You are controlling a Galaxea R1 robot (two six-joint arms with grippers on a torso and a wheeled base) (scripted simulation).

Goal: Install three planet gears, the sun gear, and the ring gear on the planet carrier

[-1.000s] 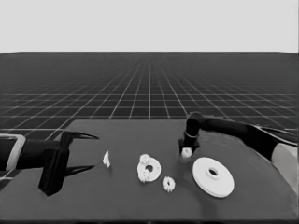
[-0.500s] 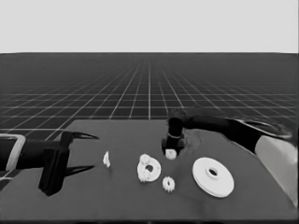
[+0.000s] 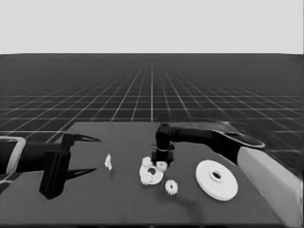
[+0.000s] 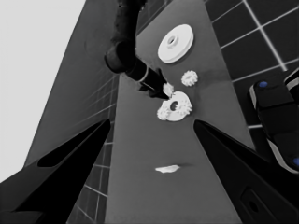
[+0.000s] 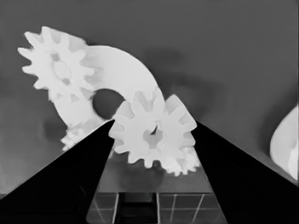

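The smaller round part [image 3: 148,178], the planet carrier, lies at mid-table with two planet gears [image 5: 58,67] on it. My right gripper [image 3: 161,163] hangs over its far right edge, shut on a third small gear [image 5: 152,133], which sits between the fingers just above the carrier [image 5: 128,77]. A fourth gear [image 3: 171,187] lies loose on the table between the carrier and the larger round part [image 3: 216,179], the ring gear, at the right. My left gripper [image 3: 95,154] waits open over the table's left end, holding nothing.
A thin white piece [image 3: 108,162] lies between the left gripper and the carrier, also seen as the thin white piece [image 4: 167,168] in the left wrist view. Dark machinery with blue lights [image 4: 275,116] stands past the table's edge.
The right gripper has carried the small gear leftward from beside the larger round part to just over the smaller round part. The left arm has stayed still.
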